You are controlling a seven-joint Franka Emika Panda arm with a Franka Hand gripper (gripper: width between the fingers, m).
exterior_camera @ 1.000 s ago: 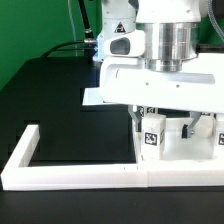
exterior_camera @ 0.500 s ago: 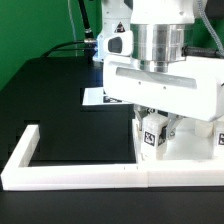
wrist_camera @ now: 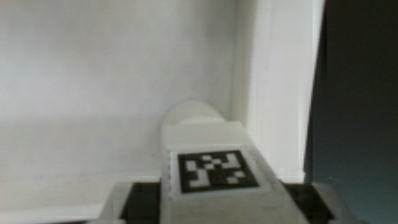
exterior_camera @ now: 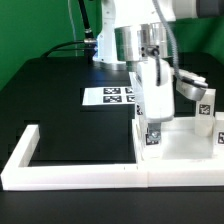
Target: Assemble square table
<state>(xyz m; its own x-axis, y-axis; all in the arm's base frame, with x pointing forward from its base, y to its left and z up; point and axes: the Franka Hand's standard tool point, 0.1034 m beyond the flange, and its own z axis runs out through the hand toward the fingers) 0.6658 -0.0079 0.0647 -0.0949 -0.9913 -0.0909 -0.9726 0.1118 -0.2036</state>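
In the exterior view my gripper (exterior_camera: 150, 116) points down and is shut on a white tagged leg block (exterior_camera: 152, 136). The leg stands upright at the near left corner of the white square tabletop (exterior_camera: 186, 146). Whether the leg touches the slab is hidden. A second leg (exterior_camera: 194, 89) shows tilted behind the hand, and a third (exterior_camera: 219, 130) stands at the right edge. In the wrist view the held leg (wrist_camera: 215, 160) sits between my dark fingers (wrist_camera: 135, 200), with the white tabletop (wrist_camera: 107, 80) behind it.
The long white L-shaped border wall (exterior_camera: 70, 174) runs along the front and up the exterior view's left. The marker board (exterior_camera: 108, 97) lies on the black table (exterior_camera: 60, 110) behind the tabletop. The arm's base stands at the back.
The wrist has turned, so the hand now shows edge-on instead of broadside. It has shifted to the exterior view's left and uncovered the marker board. The held leg stays at the tabletop's corner.
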